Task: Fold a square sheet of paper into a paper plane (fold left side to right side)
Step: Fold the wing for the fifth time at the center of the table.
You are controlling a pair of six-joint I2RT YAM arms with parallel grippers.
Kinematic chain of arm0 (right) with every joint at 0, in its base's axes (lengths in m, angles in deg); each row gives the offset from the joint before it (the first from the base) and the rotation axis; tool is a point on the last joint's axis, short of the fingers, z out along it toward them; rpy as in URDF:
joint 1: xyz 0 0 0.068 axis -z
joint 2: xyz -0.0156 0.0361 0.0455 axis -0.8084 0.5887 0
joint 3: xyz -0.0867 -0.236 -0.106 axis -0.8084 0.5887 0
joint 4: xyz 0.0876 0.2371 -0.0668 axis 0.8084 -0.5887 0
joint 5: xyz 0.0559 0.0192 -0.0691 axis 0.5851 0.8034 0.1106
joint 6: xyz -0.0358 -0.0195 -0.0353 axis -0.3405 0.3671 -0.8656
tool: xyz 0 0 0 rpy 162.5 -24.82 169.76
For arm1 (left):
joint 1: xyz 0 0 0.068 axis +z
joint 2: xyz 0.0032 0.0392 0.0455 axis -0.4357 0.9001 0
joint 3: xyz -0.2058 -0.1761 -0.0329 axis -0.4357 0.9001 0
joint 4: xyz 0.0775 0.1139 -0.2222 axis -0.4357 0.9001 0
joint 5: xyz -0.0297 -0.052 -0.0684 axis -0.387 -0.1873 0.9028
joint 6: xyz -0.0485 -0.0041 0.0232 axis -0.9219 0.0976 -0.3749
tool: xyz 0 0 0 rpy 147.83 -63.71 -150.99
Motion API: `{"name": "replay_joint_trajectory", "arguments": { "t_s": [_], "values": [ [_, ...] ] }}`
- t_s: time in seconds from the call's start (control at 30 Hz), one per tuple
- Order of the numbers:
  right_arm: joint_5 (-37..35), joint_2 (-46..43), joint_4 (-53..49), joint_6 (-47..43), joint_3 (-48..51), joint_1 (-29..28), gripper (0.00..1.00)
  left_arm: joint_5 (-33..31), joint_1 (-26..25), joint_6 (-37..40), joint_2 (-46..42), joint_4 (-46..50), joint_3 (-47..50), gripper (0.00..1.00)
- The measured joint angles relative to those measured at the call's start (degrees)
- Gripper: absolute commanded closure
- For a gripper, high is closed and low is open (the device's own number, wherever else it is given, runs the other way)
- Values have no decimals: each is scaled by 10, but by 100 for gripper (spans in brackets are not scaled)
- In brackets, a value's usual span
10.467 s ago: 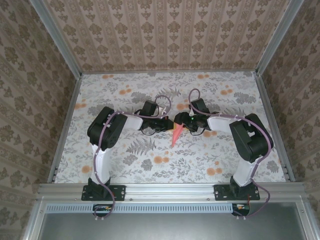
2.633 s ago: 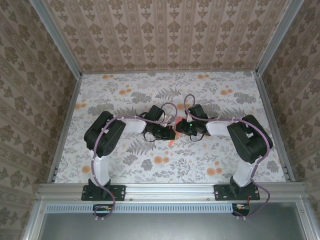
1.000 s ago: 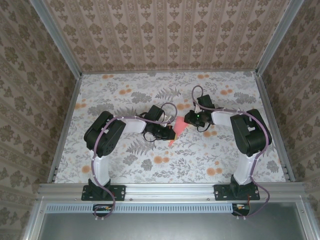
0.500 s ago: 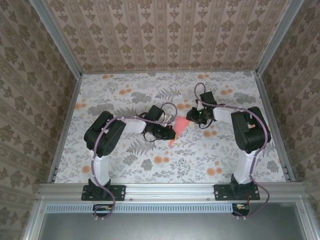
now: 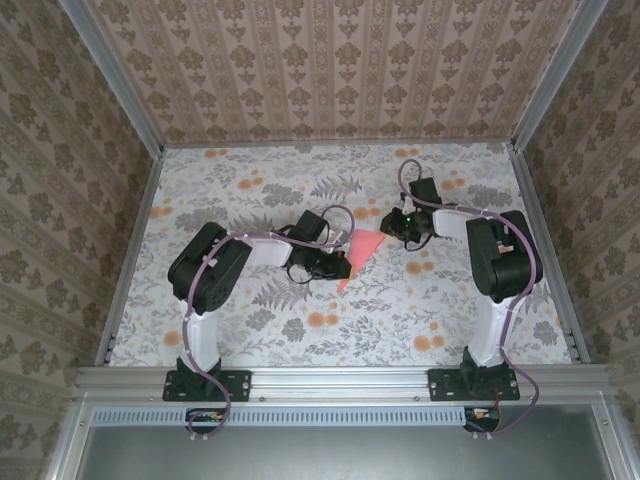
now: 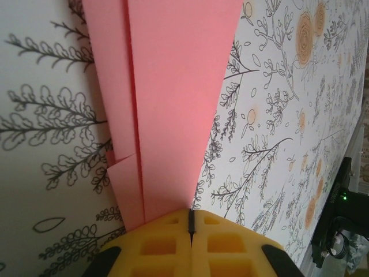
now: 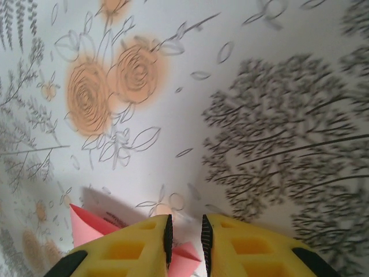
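Most of the folding looks done. The salmon-pink paper plane [image 5: 362, 248] already reads as a slim wedge. The left wrist view shows layered flaps with long straight creases and one small stepped flap near the grip.

The left pincer [image 6: 190, 222] is clamped on the narrow end, its pads meeting with the paper running out from between them. The right pincer [image 7: 184, 226] stands just beside the plane's wide end. Its jaws are a narrow slit apart with nothing clearly gripped, and pink corners show beneath them.

What remains, I judge, is at most a last crease or a spread of the wings, then letting go.

The plane sits mid-counter between the two arms, wide end toward the right arm. The flowered counter [image 5: 250, 185] is bare on every side and the patterned walls are well apart, so either arm has room to draw back.
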Motion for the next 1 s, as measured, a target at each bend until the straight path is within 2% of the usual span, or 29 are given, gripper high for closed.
{"name": "replay_joint_trajectory", "arguments": {
  "t_s": [0.23,0.43,0.67,0.83,1.0],
  "values": [
    [-14,-74,13,5,43,-3,76,1,0,0,0,-2,1,95],
    [0,-142,53,36,104,-59,83,1,0,0,0,-3,2,95],
    [15,-111,89,83,127,-109,85,1,0,0,0,-3,2,95],
    [17,-68,98,100,127,-115,86,1,0,0,0,-3,2,95],
    [18,-63,97,106,127,-115,87,1,0,0,-2,-1,2,93]
  ]
}}
